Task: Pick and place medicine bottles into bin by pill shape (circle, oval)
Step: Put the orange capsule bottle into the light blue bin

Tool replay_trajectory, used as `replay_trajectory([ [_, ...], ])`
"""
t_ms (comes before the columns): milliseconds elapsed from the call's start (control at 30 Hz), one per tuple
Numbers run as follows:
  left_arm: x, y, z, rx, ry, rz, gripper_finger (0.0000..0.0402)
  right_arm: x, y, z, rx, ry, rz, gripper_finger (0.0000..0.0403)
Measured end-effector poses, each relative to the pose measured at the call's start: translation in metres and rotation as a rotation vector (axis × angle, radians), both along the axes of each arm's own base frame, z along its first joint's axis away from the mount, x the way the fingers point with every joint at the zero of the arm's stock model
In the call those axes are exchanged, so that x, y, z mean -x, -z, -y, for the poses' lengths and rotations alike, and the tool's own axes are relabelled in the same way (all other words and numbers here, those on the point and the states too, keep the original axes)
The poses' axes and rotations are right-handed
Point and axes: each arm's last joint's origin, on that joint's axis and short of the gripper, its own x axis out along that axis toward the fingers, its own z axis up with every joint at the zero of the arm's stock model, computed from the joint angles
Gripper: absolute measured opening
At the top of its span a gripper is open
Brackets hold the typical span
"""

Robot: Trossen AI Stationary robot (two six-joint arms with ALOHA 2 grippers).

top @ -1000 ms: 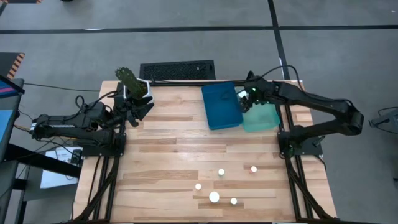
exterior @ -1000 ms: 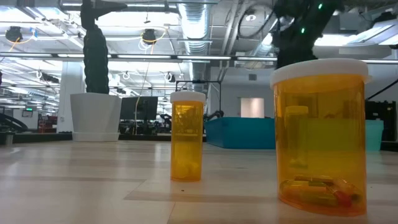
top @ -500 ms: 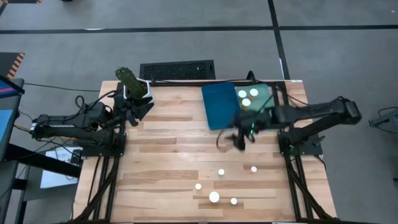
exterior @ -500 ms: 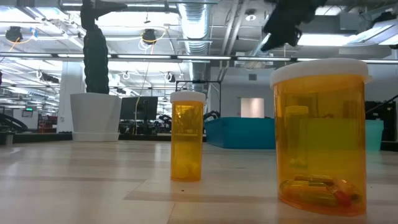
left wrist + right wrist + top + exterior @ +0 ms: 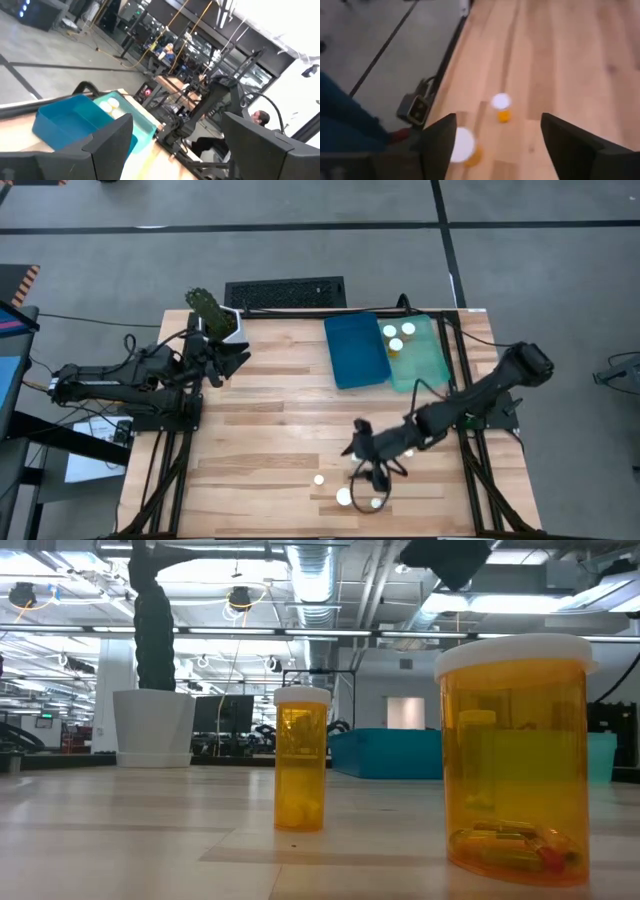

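right at the near edge of the table the right arm is stretched out low and long from its base, reaching diagonally toward the loose medicine bottles. the right gripper hangs just above them with its fingers spread wide apart and nothing between them — no contact with any bottle that i can see. five white caps show around it in the high view, all standing upright with long axis vertical. the low view shows a wide amber bottle closest and a narrow one behind it, both upright with caps on top.

farther back, the dark blue bin and the pale teal bin sit side by side — the teal one has white-capped bottles in its far end.

the left arm waits at the far left edge beside a potted plant, left gripper wide open and empty.
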Motion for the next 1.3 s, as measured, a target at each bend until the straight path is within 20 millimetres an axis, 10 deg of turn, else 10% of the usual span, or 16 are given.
replay_trajectory([
  [267, 0.0, 0.002, 0.0, 0.01, 0.004, -0.013, 0.0297, -0.005, 0.034, -0.043, -0.008, -0.111, -0.031, 0.0382],
  [600, 0.0, 0.004, 0.0, 0.01, 0.005, -0.041, 0.0297, -0.037, 0.067, -0.079, 0.066, -0.141, -0.125, 0.0378],
  [1300, 0.0, 0.004, 0.0, 0.01, 0.002, -0.038, 0.0297, -0.04, 0.083, -0.079, 0.182, -0.05, -0.29, 0.0329],
])
